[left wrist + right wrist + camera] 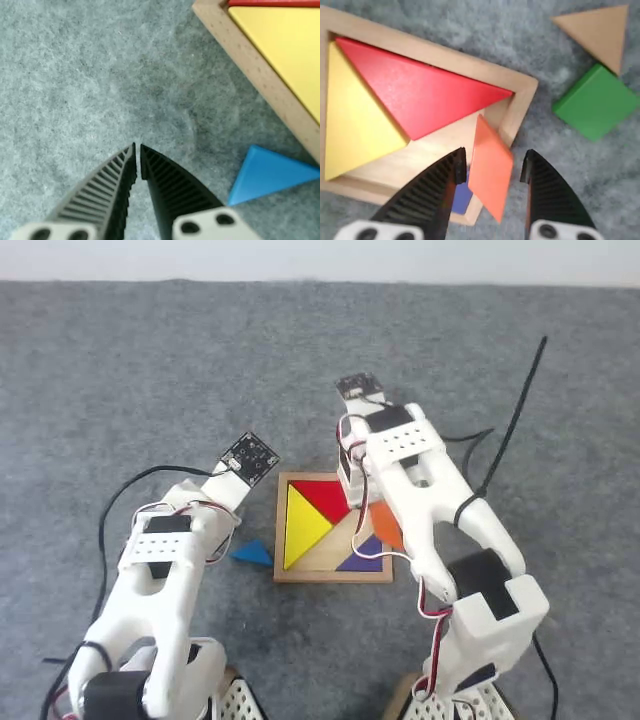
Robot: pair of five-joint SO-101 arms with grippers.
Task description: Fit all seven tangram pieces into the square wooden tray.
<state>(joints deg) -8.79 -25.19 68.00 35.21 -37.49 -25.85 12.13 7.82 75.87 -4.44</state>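
Tray (pixel 445 59) holds three pieces (pixel 420 95) (orange one (pixel 490 167) overlaps its rim); three lie outside.

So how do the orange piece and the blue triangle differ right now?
The orange parallelogram sits across the wooden tray's rim, inside the open right pincer; the blue triangle lies on the carpet outside the tray, beside the shut left pincer. Neither is fitted yet.

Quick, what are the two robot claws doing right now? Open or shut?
Left gripper: shut, holding nothing.
Right gripper: open, one jaw on each side of the orange piece, not clamped on it.
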